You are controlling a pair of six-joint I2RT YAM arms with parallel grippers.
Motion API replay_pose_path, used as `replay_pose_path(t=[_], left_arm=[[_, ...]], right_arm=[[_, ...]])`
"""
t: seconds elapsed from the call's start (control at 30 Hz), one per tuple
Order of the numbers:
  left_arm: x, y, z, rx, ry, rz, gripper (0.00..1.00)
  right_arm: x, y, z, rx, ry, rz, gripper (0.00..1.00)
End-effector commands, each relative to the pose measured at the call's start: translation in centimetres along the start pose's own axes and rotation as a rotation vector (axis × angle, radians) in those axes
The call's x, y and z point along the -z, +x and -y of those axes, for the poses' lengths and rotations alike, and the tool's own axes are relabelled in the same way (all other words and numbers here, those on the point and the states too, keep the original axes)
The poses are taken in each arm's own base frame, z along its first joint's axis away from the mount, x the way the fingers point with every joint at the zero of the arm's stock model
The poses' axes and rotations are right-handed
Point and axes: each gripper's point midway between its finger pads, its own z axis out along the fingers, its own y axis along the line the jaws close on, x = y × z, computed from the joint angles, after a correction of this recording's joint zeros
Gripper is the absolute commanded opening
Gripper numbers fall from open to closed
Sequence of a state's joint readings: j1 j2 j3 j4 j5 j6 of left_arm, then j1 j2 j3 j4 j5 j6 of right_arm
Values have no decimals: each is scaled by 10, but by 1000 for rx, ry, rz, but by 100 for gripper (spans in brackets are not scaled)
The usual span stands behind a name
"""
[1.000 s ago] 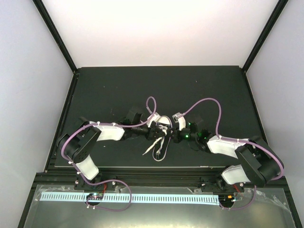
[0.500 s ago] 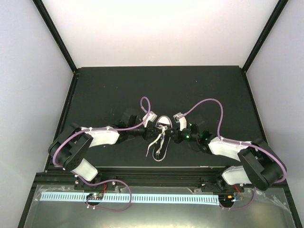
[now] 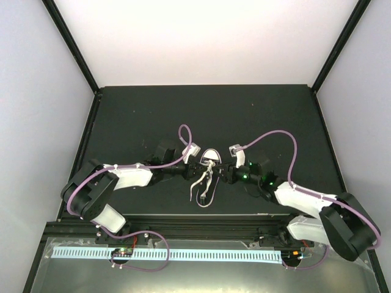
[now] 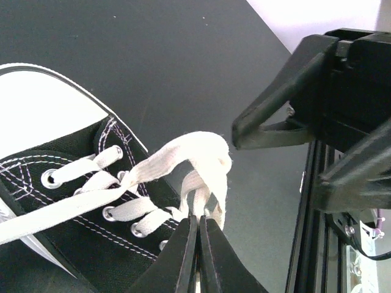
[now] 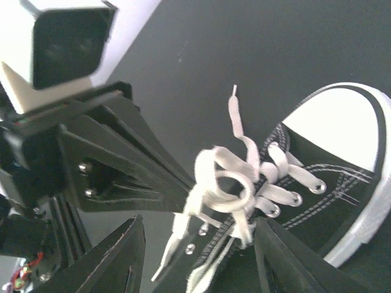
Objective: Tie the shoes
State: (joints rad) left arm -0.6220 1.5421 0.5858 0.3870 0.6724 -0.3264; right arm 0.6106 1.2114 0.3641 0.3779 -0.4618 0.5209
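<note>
Nearest the arm bases, loose ends of the white laces are seen trailing off the sneaker toward the near edge of the black table. The sneaker is laid at the middle of the table, between the two arms, with its white toe cap pointed far. The left gripper is set just left of the eyelet rows, its fingers pressed together and clamped on a strand of the laces, which is bunched into a loop above the tongue. The right gripper is held just right of the sneaker with its fingers spread apart and the loop between them. Contact with either finger cannot be made out. One lace tip is noted lying on the table near the toe cap.
</note>
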Motion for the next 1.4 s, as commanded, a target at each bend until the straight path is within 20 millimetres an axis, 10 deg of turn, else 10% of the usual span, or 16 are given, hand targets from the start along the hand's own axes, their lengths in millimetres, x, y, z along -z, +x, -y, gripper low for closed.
replay_pose_path(t=[0.0,0.93,1.37], left_arm=[[5,-14,5,-16,9,52,1],[5,-13,4,-3,15,59,2],[6,-24,4,4,3,99,2]], right_arm=[[2,-8,-8,-98,27,44,51],[-34,-7,-13,-240,9,5,32],[-31,-1,-7,-228,35,-7,2]])
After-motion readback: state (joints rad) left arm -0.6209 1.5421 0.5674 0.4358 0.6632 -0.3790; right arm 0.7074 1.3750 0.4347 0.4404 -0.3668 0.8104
